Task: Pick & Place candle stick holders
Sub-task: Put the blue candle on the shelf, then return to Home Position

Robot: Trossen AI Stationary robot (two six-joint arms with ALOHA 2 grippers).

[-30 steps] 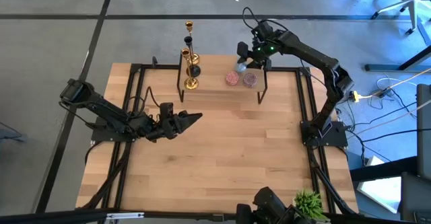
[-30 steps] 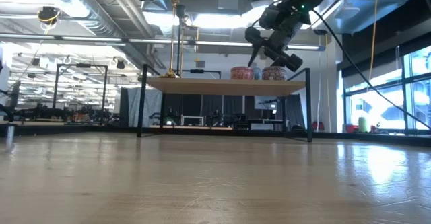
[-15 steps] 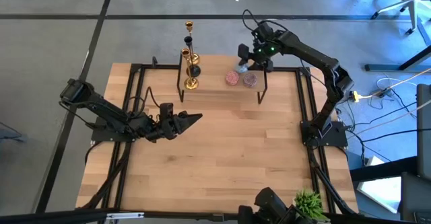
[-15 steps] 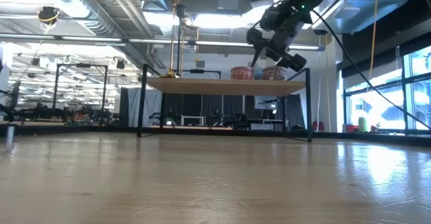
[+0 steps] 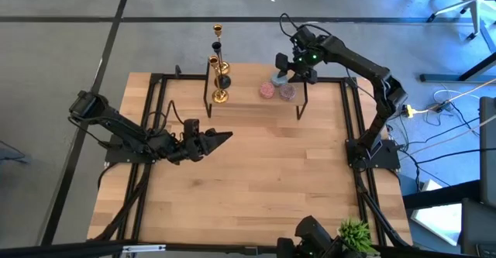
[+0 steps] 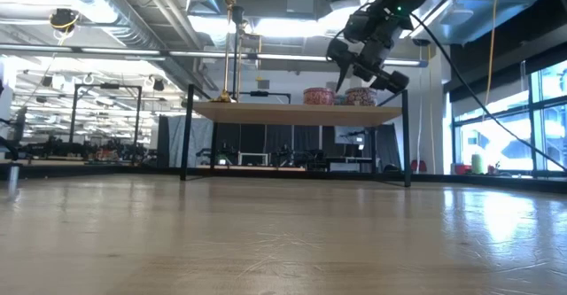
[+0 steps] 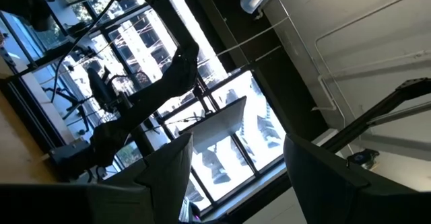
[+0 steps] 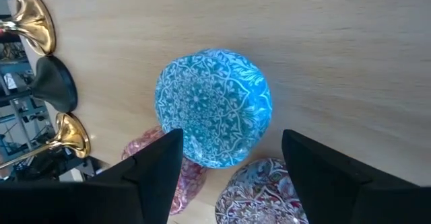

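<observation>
1. Near candlestick (image 5: 220,76): slim, shiny gold, with a thin stem on a round flared base and a small cup on top. It stands upright at the left end of the raised shelf (image 5: 252,109), close to that shelf's front edge.
2. Far candlestick (image 5: 218,32): same gold finish and shape, upright, behind the first at the shelf's back left. Both bases (image 8: 35,12) show as polished flared discs.
</observation>
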